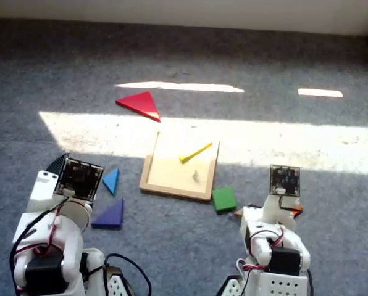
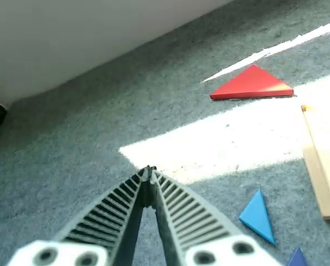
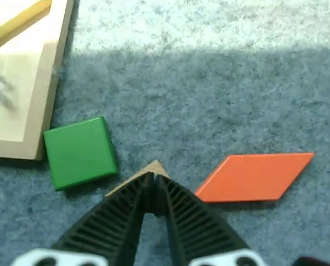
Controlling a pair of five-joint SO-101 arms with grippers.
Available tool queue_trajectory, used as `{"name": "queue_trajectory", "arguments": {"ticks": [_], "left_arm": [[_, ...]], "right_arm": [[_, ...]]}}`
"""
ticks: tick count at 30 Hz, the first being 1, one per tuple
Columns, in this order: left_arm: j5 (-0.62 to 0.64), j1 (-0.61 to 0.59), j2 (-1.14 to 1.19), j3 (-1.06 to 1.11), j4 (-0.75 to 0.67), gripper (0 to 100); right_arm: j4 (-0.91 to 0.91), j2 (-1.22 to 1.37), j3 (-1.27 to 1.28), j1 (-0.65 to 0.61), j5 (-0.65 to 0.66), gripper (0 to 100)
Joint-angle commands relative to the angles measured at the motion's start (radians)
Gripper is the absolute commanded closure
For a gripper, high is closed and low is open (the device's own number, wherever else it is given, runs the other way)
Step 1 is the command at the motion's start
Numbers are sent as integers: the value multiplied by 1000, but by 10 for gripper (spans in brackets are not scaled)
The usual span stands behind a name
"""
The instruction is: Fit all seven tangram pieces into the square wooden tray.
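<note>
A tan piece [image 3: 154, 168] is peeking from under the right gripper [image 3: 152, 177]; the frame edge is cropping the purple triangle [image 2: 297, 258].

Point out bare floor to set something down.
Free: carpet right of the tray and beyond the red triangle. Crowded: blue triangle and purple triangle left of the tray; green square and orange piece by the right tool.
</note>
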Motion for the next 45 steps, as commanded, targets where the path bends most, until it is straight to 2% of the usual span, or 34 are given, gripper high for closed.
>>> {"name": "queue_trajectory", "arguments": {"ticks": [1, 4, 7, 12, 22, 24, 28, 32, 39, 45], "left_arm": [[-8, -7, 236, -196, 8, 989], [-6, 19, 452, -340, 38, 960], [5, 58, 659, -464, 77, 882], [149, 99, 967, -605, 77, 750], [350, 189, 1511, -888, -106, 736], [385, 194, 1616, -952, -137, 708], [500, 193, 1822, -1106, -160, 646], [588, 194, 2023, -1294, -150, 642], [678, 194, 2345, -1615, -150, 643], [671, 209, 2548, -1860, -150, 643]], "right_arm": [[-24, -19, 18, 10, 6, 995], [-27, -19, 87, 7, 6, 995], [-93, -19, 137, 12, 6, 995], [-136, -19, 193, 13, 6, 995], [-136, -19, 194, 15, 6, 995], [-136, -19, 194, 15, 6, 994], [-136, -19, 194, 15, 6, 994], [-136, -19, 194, 15, 6, 994], [-134, -19, 194, 15, 9, 994], [-134, -19, 194, 16, 9, 994]]}}
